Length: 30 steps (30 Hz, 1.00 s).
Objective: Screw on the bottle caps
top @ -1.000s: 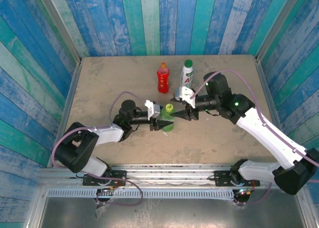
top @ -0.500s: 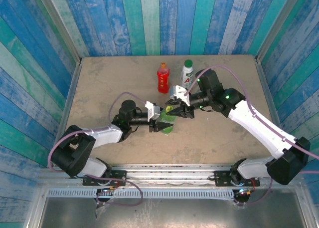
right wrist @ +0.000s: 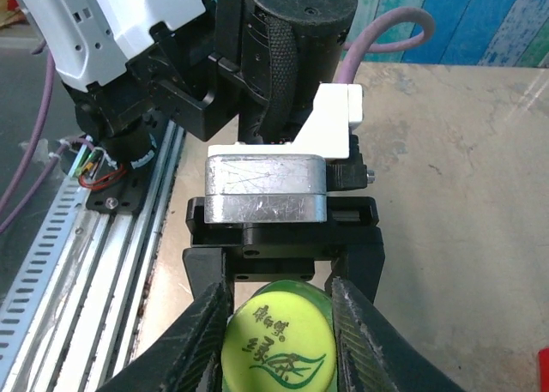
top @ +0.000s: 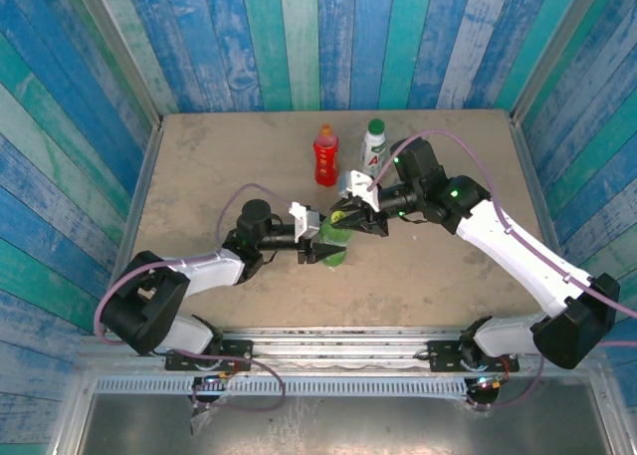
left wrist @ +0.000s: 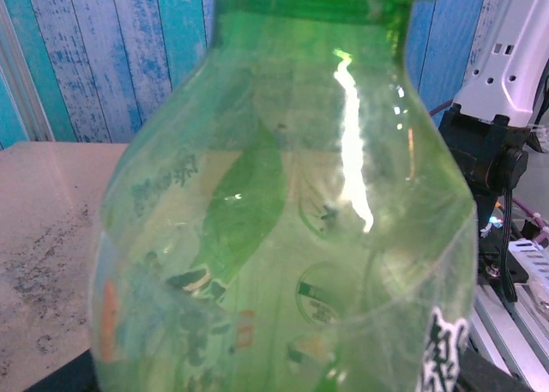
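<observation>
The left pincer [top: 322,246] is gripping the clear green bottle [left wrist: 283,220] by its body, closed against its sides, and is holding it upright on the desk [top: 219,166] near the middle. From the other side the right pincer [right wrist: 279,293] is clamping the yellow-green cap [right wrist: 277,345], which is sitting on that bottle's neck; both fingers [right wrist: 206,336] are pressing against the cap's rim. Further back, the red bottle [top: 325,159] and the white bottle [top: 372,151] are standing upright near each other, wearing an orange cap [top: 325,130] and a dark green cap [top: 375,126].
</observation>
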Each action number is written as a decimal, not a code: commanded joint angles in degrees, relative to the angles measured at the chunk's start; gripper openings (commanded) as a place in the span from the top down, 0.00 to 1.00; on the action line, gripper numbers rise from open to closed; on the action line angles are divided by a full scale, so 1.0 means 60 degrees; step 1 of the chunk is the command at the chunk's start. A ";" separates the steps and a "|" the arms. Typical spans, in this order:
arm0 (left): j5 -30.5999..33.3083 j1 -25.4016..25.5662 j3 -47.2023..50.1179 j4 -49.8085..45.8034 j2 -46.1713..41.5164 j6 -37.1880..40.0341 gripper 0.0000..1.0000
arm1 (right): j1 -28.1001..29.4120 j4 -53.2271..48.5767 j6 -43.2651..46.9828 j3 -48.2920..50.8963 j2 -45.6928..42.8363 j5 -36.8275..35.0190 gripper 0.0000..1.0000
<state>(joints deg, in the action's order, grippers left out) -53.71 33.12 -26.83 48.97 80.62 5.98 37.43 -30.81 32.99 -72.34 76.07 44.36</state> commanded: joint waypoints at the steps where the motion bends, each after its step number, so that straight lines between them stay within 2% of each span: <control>1: 0.0081 0.0031 -0.0064 0.0403 -0.0459 -0.0195 0.42 | 0.0038 -0.0166 -0.0190 -0.0209 0.0029 -0.0069 0.70; 5: 0.0772 0.0031 -0.0028 0.0738 -0.0459 -0.0383 0.45 | 0.0044 0.0088 -0.0773 -0.0213 -0.0006 -0.0451 0.78; 8: 0.2320 0.0031 0.0047 0.1275 -0.0463 -0.0681 0.46 | 0.0057 0.0843 -0.1982 0.0001 -0.0137 -0.1317 0.85; 11: 0.3646 0.0038 -0.0210 0.1374 -0.0291 -0.0733 0.47 | 0.0167 0.2020 -0.4529 0.0365 -0.0231 -0.3534 0.89; 14: 0.5196 0.0146 -0.0688 0.1352 0.0052 -0.0673 0.47 | 0.0754 0.2218 -0.5644 0.0467 -0.0202 -0.6053 0.92; 18: 0.7129 0.0511 -0.1331 0.1227 0.0605 -0.0429 0.47 | 0.1932 0.2439 -0.7363 0.0652 -0.0065 -1.0485 0.93; 20: 0.7618 0.0718 -0.1380 0.1297 0.0779 -0.0286 0.47 | 0.2272 0.2270 -0.8330 0.0563 0.0053 -1.1590 0.93; 21: 0.7697 0.0763 -0.1373 0.1274 0.0836 -0.0279 0.47 | 0.2353 0.2231 -0.8575 0.0543 0.0100 -1.1805 0.92; 24: 0.7692 0.0770 -0.1086 0.1390 0.0727 -0.0307 0.47 | 0.2358 0.2164 -0.8387 0.0428 0.0126 -1.1486 0.86; 26: 0.7702 0.0769 -0.0757 0.1406 0.0523 -0.0065 0.47 | 0.2332 0.2506 -0.7077 0.0522 -0.0134 -1.0518 0.75; 28: 0.7446 0.0770 -0.0344 0.1469 0.0349 0.0412 0.46 | 0.2331 0.2712 -0.4851 0.0740 -0.0650 -0.9095 0.58; 30: 0.6957 0.0764 0.0102 0.1492 0.0239 0.1016 0.46 | 0.2333 0.2777 -0.3412 0.1156 -0.1295 -0.7974 0.50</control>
<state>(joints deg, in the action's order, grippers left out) -12.56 38.13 -29.26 55.40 83.83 7.64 51.35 -12.88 -1.76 -67.77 73.49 -11.77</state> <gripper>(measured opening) 0.546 0.485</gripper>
